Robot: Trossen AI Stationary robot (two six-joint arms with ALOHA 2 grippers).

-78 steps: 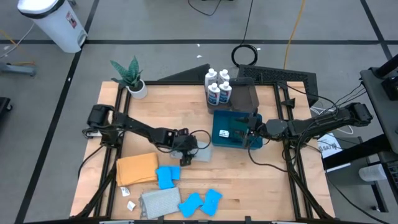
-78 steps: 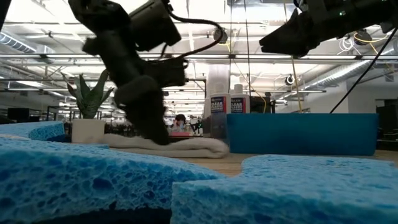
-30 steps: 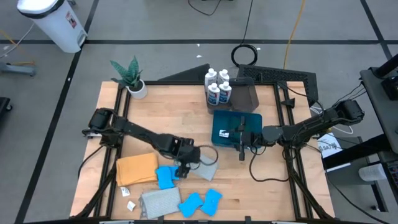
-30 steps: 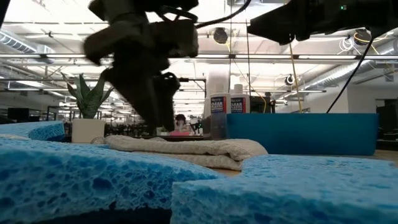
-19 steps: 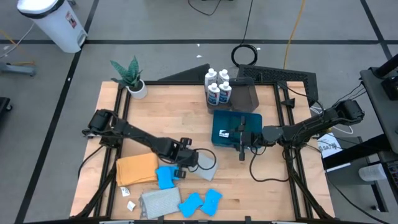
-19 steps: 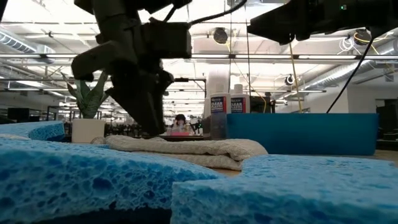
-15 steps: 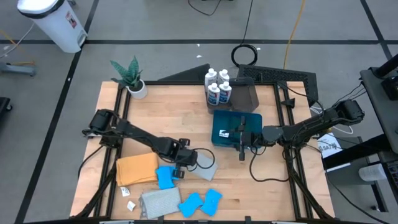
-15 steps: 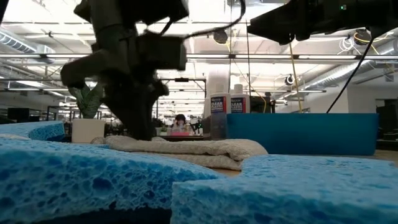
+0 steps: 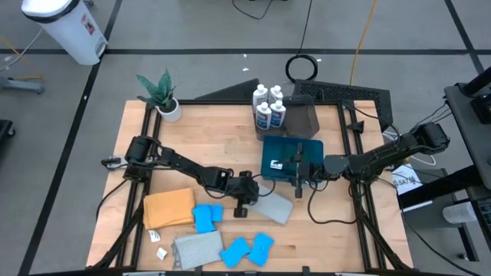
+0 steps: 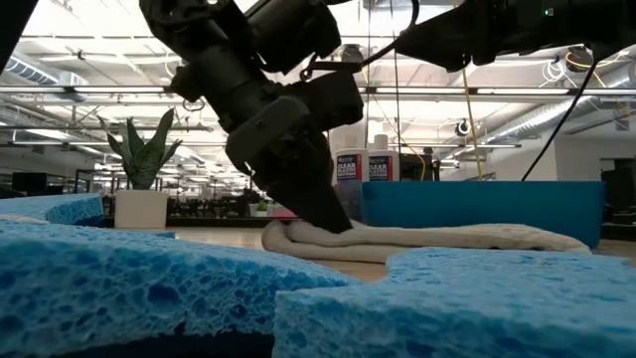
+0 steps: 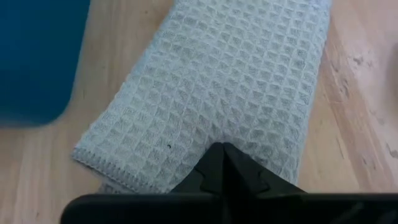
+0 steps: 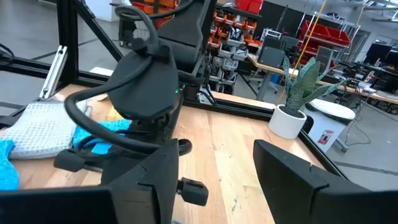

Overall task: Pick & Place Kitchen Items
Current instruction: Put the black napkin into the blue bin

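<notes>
A folded grey waffle cloth (image 9: pixel 274 206) lies flat on the wooden table just in front of the blue bin (image 9: pixel 276 157). My left gripper (image 9: pixel 252 193) is shut on the cloth's left end; the low view shows it slanting down onto the cloth (image 10: pixel 447 239). My right gripper (image 9: pixel 298 182) hovers open over the bin's near edge, nothing between its fingers (image 12: pixel 155 180). Several white bottles (image 9: pixel 268 107) stand behind the bin. Blue sponges (image 9: pixel 205 217), an orange cloth (image 9: pixel 169 207) and another grey cloth (image 9: pixel 197 249) lie at the near left. My left gripper pinches the cloth's top surface (image 11: pixel 221 138) between its two shut fingertips, a little in from the cloth's left end. The fingers slant down from the table's left and point along the cloth. The weave puckers around the tips, and the cloth rests on the table.
A potted plant (image 9: pixel 163 96) stands at the far left corner. A dark box (image 9: pixel 301 116) sits behind the bin, next to the bottles. More blue sponges (image 9: pixel 249 249) lie near the front edge and fill the low view's foreground (image 10: pixel 149 288). Bare wood lies at the near right.
My left gripper has gone toward the table's right edge and closed on the grey cloth. The cloth has slid along the table with it, toward the right, and now lies in front of the blue bin.
</notes>
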